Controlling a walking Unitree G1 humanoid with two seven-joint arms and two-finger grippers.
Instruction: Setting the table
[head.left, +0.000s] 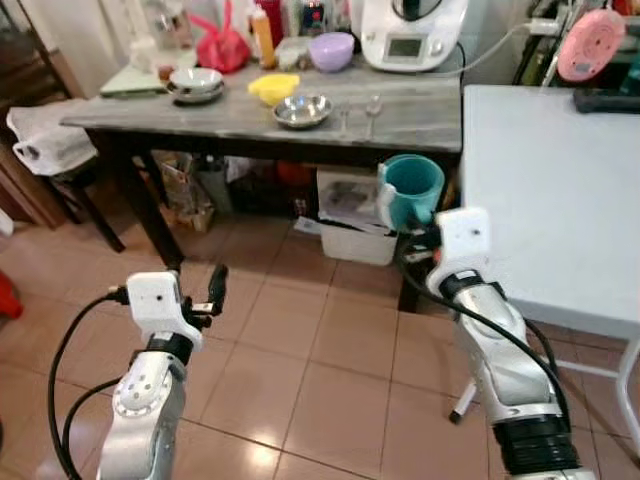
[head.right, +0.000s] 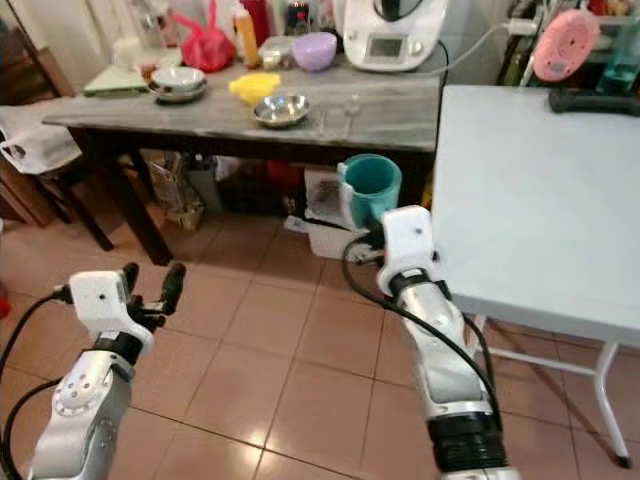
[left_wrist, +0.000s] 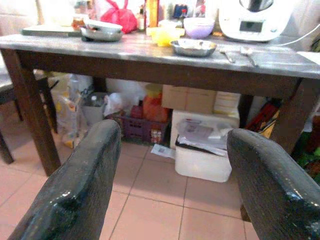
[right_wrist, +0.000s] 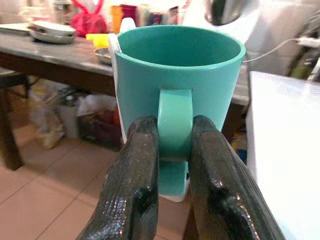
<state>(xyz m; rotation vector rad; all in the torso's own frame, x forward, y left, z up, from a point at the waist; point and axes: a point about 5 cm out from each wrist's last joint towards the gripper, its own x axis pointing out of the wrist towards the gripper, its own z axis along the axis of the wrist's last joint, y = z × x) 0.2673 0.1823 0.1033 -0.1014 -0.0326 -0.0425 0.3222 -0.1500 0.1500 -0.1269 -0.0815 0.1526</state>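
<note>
The right gripper is clamped on the handle of a teal mug, one black finger on each side of the handle. The mug is upright in the air above the tiled floor, just off the near edge of the grey wooden table and just beside the left edge of the white folding table. From the head camera the mug sits at about 1 o'clock of the picture's centre.

The left gripper hangs low at about 8 o'clock, its two fingers spread wide with nothing between them, pointing toward the grey table.

On that table, at about 12 o'clock, a steel bowl stands near the front edge, a yellow bowl just behind it, a purple bowl farther back and stacked dishes at 11 o'clock. A white kitchen machine stands at the back.
</note>
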